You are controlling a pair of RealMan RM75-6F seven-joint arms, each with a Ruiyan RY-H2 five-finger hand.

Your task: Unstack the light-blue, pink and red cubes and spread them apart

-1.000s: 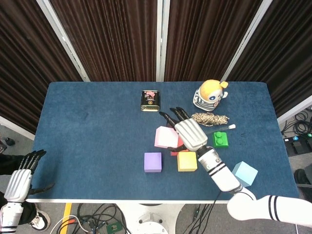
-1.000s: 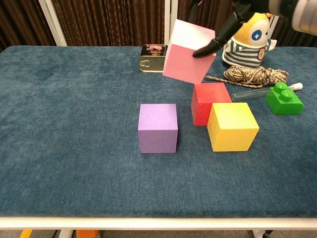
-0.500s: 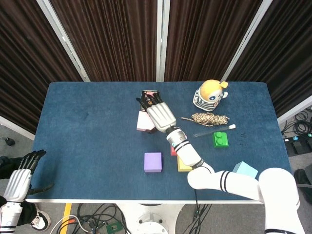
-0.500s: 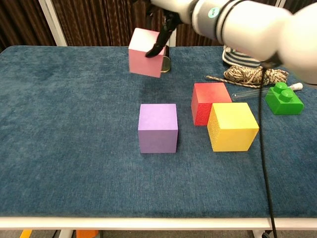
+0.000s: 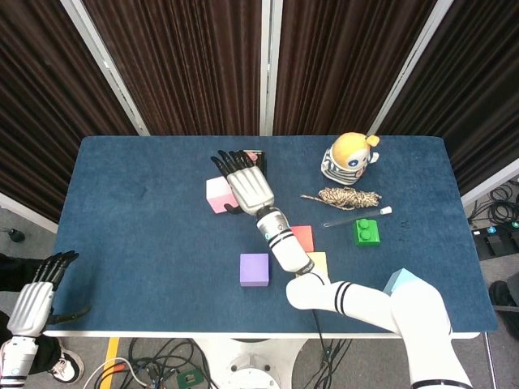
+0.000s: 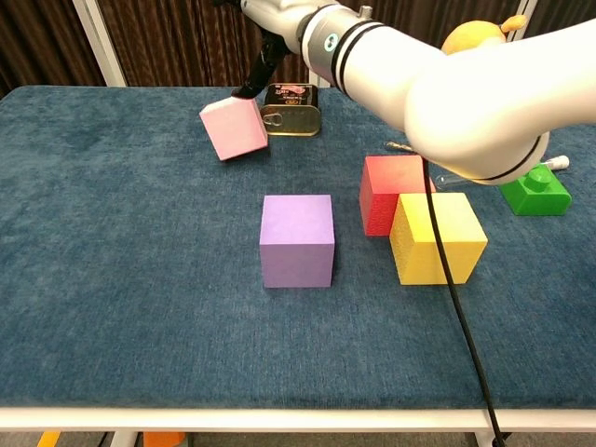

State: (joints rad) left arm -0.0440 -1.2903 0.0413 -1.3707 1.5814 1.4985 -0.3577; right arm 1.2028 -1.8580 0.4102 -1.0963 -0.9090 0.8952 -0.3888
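Note:
The pink cube (image 5: 217,194) hangs tilted at the table's back middle, just left of a tin can; in the chest view the pink cube (image 6: 235,128) looks at or just above the cloth. My right hand (image 5: 246,183) grips it from above, dark fingers (image 6: 258,70) on its top edge. The red cube (image 5: 302,237) sits alone on the table, touching the yellow cube (image 5: 318,261). The light-blue cube (image 5: 396,279) lies near the front right edge, partly hidden by my right arm. My left hand (image 5: 36,296) hangs open off the front left corner.
A purple cube (image 6: 298,240) stands left of the red cube (image 6: 396,191) and yellow cube (image 6: 438,237). The tin can (image 6: 291,109) lies right of the pink cube. A striped toy (image 5: 350,157), rope coil (image 5: 349,197) and green brick (image 5: 368,232) occupy the back right.
My right hand has carried the pink cube from above the red cube to the left and down, past the tin can. The left hand has stayed put.

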